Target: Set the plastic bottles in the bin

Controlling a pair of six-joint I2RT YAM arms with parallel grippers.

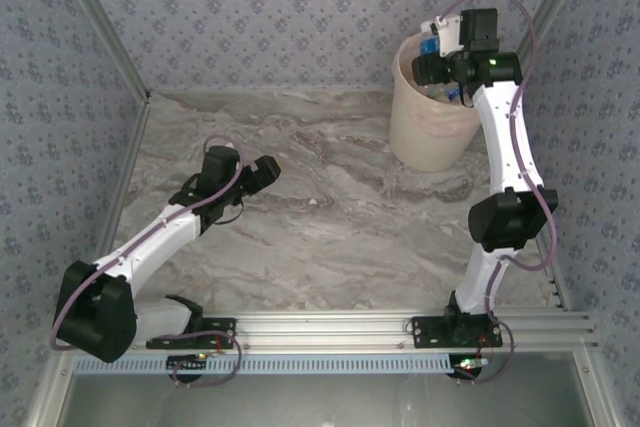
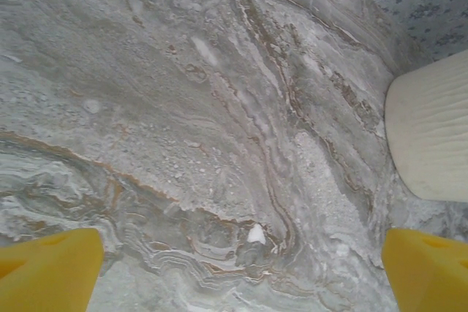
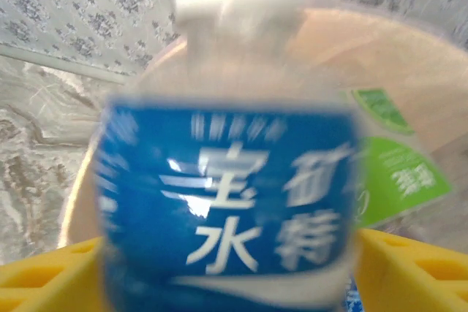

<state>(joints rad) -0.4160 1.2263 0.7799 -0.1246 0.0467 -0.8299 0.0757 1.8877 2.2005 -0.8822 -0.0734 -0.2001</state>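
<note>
Right wrist: right gripper (image 3: 234,272) releases blue-label bottle (image 3: 227,202) over bin (image 3: 409,71); left gripper (image 2: 241,272) apart above table (image 2: 183,107).

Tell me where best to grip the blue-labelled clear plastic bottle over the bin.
Around the labelled mid-body, from both sides, as the right gripper's yellow fingers did just now. The blue-labelled clear plastic bottle is straight-walled and widest at that band, and narrows toward its top.

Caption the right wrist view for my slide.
Right claw releases a blue-label bottle above the bin, a green-label bottle inside.
</note>
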